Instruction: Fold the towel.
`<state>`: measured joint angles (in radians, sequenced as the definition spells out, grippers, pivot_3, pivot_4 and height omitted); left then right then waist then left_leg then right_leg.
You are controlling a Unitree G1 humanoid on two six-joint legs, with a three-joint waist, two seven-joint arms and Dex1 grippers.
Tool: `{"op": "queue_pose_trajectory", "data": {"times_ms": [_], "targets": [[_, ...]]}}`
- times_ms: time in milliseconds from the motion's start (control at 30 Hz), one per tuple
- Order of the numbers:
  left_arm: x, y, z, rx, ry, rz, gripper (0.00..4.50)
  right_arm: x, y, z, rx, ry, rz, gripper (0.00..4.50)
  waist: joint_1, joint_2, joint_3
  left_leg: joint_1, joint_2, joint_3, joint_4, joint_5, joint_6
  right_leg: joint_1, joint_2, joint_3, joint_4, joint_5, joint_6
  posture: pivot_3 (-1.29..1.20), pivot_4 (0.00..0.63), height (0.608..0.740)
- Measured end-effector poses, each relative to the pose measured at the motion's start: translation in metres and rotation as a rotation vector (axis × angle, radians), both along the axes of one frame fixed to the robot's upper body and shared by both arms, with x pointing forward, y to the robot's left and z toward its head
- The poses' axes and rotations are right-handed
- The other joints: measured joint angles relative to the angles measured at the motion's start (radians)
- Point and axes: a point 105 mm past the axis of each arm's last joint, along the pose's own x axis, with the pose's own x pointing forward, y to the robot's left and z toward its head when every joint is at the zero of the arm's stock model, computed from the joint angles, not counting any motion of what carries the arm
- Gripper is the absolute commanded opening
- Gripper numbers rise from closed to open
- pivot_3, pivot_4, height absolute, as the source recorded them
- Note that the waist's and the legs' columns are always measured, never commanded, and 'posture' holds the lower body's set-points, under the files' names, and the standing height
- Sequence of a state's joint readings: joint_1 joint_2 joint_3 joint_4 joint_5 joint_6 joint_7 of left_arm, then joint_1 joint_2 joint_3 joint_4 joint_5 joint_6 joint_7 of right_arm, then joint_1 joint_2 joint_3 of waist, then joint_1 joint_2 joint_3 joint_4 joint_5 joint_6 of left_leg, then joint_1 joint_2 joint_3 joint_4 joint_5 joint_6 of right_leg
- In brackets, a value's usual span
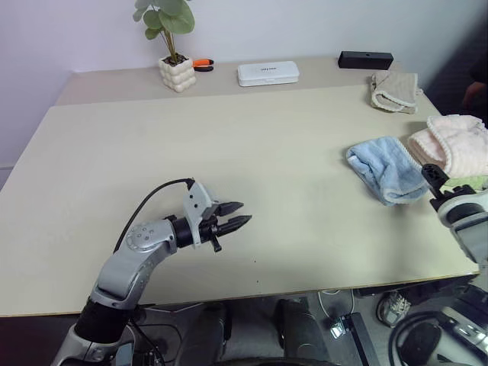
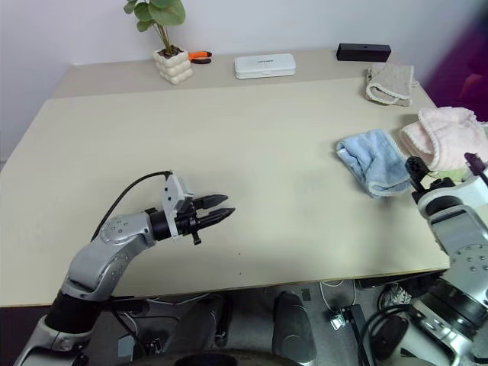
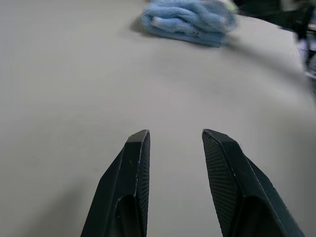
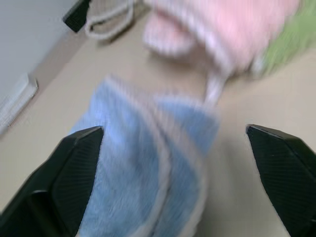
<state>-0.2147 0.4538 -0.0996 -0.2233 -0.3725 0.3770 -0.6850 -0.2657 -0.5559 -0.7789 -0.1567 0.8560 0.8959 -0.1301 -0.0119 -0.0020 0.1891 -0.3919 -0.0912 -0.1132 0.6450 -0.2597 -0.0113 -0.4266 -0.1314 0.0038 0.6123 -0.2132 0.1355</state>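
Observation:
The light blue towel (image 1: 385, 169) lies folded into a compact bundle on the right side of the table, its whitish stitched edge showing. Just on the near side of it, my right gripper (image 2: 442, 169) stands open, its fingers spread wide. In the right wrist view the towel (image 4: 148, 163) lies on the table ahead of the right gripper (image 4: 174, 129), with nothing held. My left gripper (image 1: 245, 213) hovers low over the bare table at the front left, pointing toward the towel (image 3: 187, 19). Its fingers (image 3: 133, 168) are parted with nothing between them.
A pale pink fluffy towel (image 1: 454, 141) lies right beside the blue one, with something green (image 1: 471, 183) next to it. A beige cloth (image 1: 395, 90), a black box (image 1: 366, 59), a white case (image 1: 268, 73), an orange tool (image 1: 202, 64) and a potted plant (image 1: 177, 72) line the back. The table's right edge is close.

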Motion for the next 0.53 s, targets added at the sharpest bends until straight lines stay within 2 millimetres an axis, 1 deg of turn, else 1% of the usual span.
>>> {"op": "queue_pose_trajectory", "data": {"times_ms": [33, 67, 100, 133, 167, 267, 367, 467, 533], "targets": [[0.012, 0.020, 0.001, 0.017, -0.019, 0.094, 1.69, 0.000, -0.001, 0.018, -0.121, -0.020, 0.015, 4.47, -0.004, 0.000, 0.000, 0.000, 0.001, 0.001, 0.000, 0.000, 0.000, 0.000, 0.001, 0.000, 0.000, 0.000, 0.000, 0.00, 0.150, 0.740], [0.019, 0.033, 0.003, 0.028, -0.035, 0.148, 1.69, 0.000, 0.000, 0.029, -0.212, -0.032, 0.027, 4.47, -0.006, 0.000, 0.000, 0.000, 0.001, 0.001, 0.000, 0.000, 0.000, 0.000, 0.001, 0.000, 0.000, 0.000, 0.000, 0.00, 0.150, 0.740], [0.024, 0.049, 0.007, 0.041, -0.058, 0.207, 1.69, 0.003, 0.005, 0.042, -0.328, -0.042, 0.066, 4.47, -0.008, 0.000, 0.000, 0.001, 0.001, 0.001, 0.000, 0.000, 0.000, 0.000, 0.002, 0.000, 0.000, 0.000, 0.000, 0.00, 0.150, 0.740], [0.025, 0.057, 0.008, 0.052, -0.072, 0.232, 1.69, 0.007, 0.011, 0.046, -0.387, -0.049, 0.106, 4.47, -0.008, -0.001, 0.000, 0.001, 0.002, 0.001, 0.000, 0.000, 0.001, 0.000, 0.002, 0.000, 0.000, 0.000, 0.000, 0.00, 0.150, 0.740], [0.026, 0.070, 0.010, 0.075, -0.095, 0.266, 1.69, 0.015, 0.030, 0.050, -0.490, -0.062, 0.215, 4.47, -0.009, -0.001, 0.000, 0.001, 0.002, 0.001, 0.000, 0.000, 0.001, 0.000, 0.002, 0.000, -0.001, 0.000, 0.000, 0.00, 0.150, 0.740], [0.023, 0.086, 0.007, 0.094, -0.102, 0.309, 1.69, 0.027, 0.076, 0.037, -0.590, -0.066, 0.462, 4.47, -0.002, -0.001, 0.000, 0.000, 0.002, 0.000, 0.000, 0.000, 0.000, 0.000, 0.001, 0.000, -0.001, 0.000, 0.000, 0.00, 0.150, 0.740], [0.016, 0.101, 0.001, 0.096, -0.084, 0.355, 1.69, 0.028, 0.124, 0.015, -0.652, -0.064, 0.739, 4.47, 0.005, -0.003, 0.001, -0.001, 0.001, -0.001, 0.001, 0.000, 0.000, 0.000, 0.001, 0.000, -0.002, 0.000, 0.000, 0.00, 0.150, 0.740], [0.006, 0.109, -0.003, 0.096, -0.073, 0.385, 1.69, 0.027, 0.154, 0.000, -0.645, -0.060, 0.930, 4.47, 0.006, -0.004, 0.002, -0.001, 0.000, 0.000, 0.001, -0.001, 0.000, 0.000, -0.001, 0.000, -0.002, 0.000, 0.000, 0.00, 0.150, 0.740], [0.001, 0.108, 0.000, 0.095, -0.085, 0.389, 1.69, 0.027, 0.163, -0.006, -0.637, -0.051, 1.001, 4.47, 0.010, -0.005, 0.002, -0.001, 0.000, -0.001, 0.001, -0.001, 0.000, 0.000, -0.001, 0.000, -0.002, 0.000, 0.000, 0.00, 0.150, 0.740]]}}
